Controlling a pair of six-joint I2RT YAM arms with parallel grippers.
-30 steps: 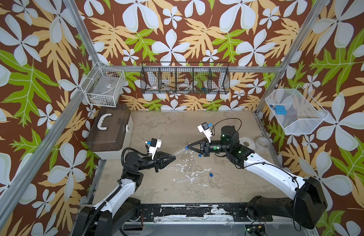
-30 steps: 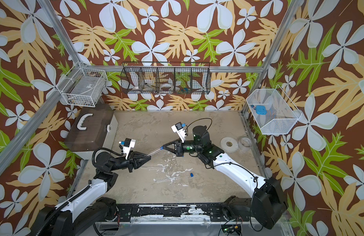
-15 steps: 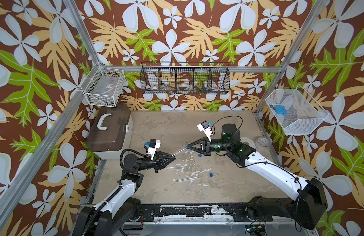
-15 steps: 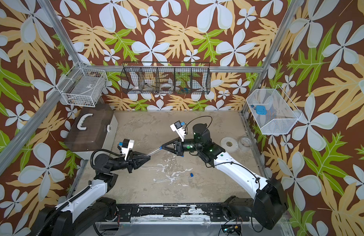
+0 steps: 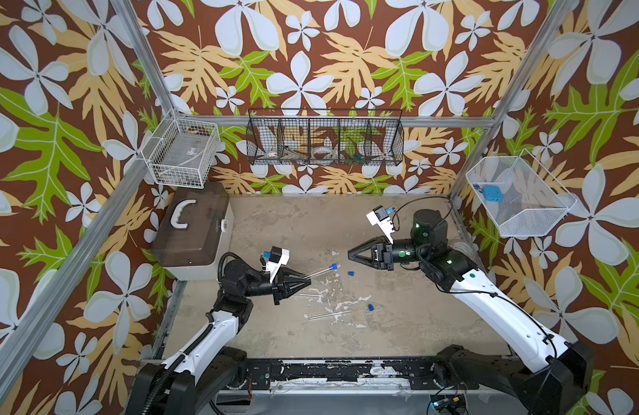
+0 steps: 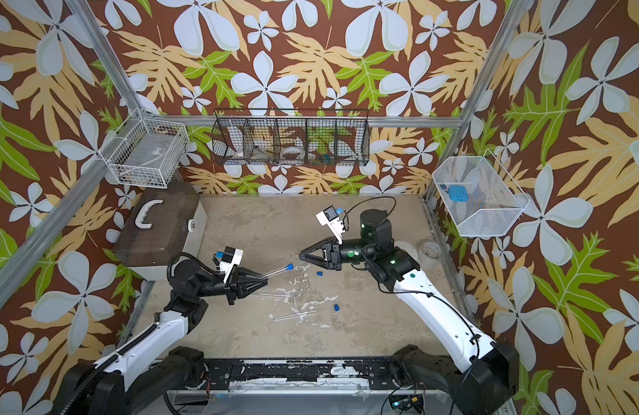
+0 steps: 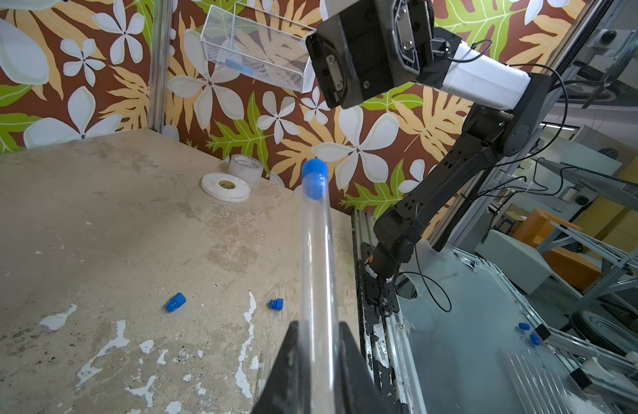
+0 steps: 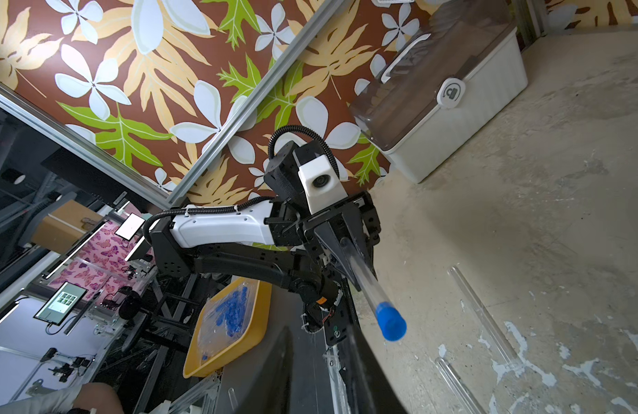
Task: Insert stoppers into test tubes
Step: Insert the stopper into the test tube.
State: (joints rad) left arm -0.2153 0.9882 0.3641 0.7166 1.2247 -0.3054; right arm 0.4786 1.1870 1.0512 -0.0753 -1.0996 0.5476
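L gripper [image 5: 308, 282] is clamping a test tube [image 5: 319, 272], blue stopper [image 5: 333, 266] sitting in its tip. R gripper [image 5: 350, 253] is hovering just beyond, fingers parted a bit, empty.

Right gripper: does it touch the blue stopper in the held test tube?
Apart. Both top views show bare table between the right gripper and the stopper, which sits in the test tube that the left gripper holds.

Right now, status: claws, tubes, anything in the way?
Left claw shut on test tube, stopper in its mouth. Right claw slightly open, empty. Two tubes, two stoppers loose on table. Nothing between claws.
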